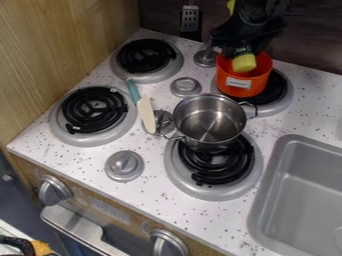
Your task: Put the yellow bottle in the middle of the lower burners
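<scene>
The black gripper (240, 49) is high up in the view, pointing down over the orange pot (240, 86). The yellow bottle (244, 63) is right under the gripper, at the mouth of that pot. The gripper is very close to the bottle's top, but I cannot tell if it has a good grip on it or not. I also cannot tell if the bottle touches the bottom of the pot.

The step in hand looks like getting the bottle out of the orange pot. The next move needs a firm hold, then a lift straight up until the bottle is over the rim. After that, the gripper needs to go toward the front of the stove and over to the view's left.

The silver pot (210, 122) is just in front of the gripper, over the back part of one lower burner (175, 172). The other lower burner (70, 134) is farther off to the view's left. The bottle should go on the white top (150, 147) between those two. The toy knife (145, 112) and a round knob (125, 166) are near there, so the bottle could tip if it lands on them.
</scene>
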Available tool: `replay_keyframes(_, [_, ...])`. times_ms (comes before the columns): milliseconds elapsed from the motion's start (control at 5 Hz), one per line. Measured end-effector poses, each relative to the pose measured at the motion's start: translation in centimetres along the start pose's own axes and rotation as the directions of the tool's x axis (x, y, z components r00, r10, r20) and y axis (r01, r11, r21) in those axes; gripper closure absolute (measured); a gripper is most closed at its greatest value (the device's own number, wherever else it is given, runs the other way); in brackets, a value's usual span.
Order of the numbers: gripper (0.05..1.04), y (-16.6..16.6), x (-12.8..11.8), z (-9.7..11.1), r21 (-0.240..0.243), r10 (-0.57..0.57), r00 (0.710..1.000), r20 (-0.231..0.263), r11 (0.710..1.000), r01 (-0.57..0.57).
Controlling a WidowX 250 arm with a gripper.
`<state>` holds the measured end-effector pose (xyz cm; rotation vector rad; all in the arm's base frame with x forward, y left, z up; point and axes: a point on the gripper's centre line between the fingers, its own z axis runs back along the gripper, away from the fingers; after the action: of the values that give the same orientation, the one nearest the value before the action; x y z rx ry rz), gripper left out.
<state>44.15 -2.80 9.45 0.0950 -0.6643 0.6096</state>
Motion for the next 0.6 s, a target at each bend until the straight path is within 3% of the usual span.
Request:
replay_keyframes(200, [0.431, 0.6, -0.6, 1.1, 0.015, 0.061, 0.997, -0.052, 0.998, -0.060])
replay_keyframes(400, [0.431, 1.2, -2.2, 1.5, 0.061, 0.086, 0.984, -0.158, 0.995, -0.077])
replay_keyframes(600, [0.431, 1.7, -2.1, 3.1, 0.101, 0.118, 0.974, -0.194, 0.990, -0.100])
